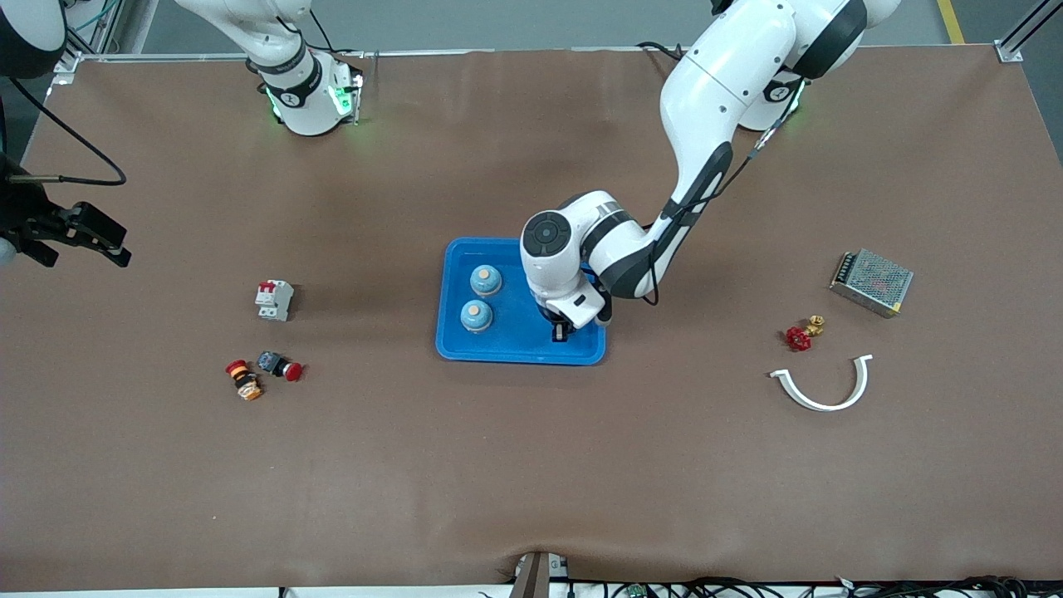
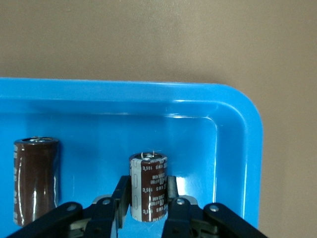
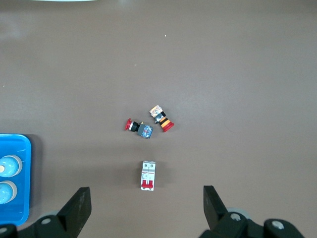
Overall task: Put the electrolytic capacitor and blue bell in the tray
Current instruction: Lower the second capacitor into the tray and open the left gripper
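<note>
Brown electrolytic capacitor (image 2: pixel 148 187) stands upright in the blue tray (image 2: pixel 237 148), clamped between the left gripper's (image 2: pixel 147 206) fingers (image 2: pixel 121 198)

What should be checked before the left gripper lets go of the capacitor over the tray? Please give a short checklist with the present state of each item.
1. Left gripper is shut on the electrolytic capacitor: ok.
2. The capacitor is inside the rim of the tray, near a corner: ok.
3. The capacitor stands upright: ok.
4. Its base rests on the tray floor: cannot tell, the fingers hide it.
5. It is apart from the second capacitor and from the two blue bells already in the tray: ok.
6. Right gripper is open and waits above the table at the right arm's end, away from the tray: ok.
</note>
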`<state>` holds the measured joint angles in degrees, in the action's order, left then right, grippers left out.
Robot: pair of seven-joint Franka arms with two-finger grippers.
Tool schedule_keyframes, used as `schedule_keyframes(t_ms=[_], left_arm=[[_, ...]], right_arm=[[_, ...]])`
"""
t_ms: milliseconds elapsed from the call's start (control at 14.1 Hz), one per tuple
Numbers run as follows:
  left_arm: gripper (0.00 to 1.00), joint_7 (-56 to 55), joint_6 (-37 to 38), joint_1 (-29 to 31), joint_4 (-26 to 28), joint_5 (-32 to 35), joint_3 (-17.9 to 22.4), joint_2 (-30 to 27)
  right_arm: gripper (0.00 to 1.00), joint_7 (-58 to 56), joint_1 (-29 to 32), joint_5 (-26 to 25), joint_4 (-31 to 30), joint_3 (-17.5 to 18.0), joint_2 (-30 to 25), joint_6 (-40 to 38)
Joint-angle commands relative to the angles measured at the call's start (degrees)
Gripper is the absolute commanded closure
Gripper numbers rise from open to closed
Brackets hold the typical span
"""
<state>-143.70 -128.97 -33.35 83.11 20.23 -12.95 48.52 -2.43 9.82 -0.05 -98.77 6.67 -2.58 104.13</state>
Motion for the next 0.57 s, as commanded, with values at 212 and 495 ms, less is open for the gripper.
schedule_keyframes(t_ms=[212, 495], left_arm=[[0.0, 0.34, 0.21, -0.75, -1.54, 0.78, 0.46, 0.7], [0.0, 1.05, 0.74, -0.22, -2.15, 0.6, 0.2, -0.09]], right_arm=[[0.0, -0.21, 0.11, -0.12, 1.3, 0.01, 0.65, -0.51], [0.0, -0.21, -0.23, -0.3, 1.91, 0.01, 0.82, 0.28]])
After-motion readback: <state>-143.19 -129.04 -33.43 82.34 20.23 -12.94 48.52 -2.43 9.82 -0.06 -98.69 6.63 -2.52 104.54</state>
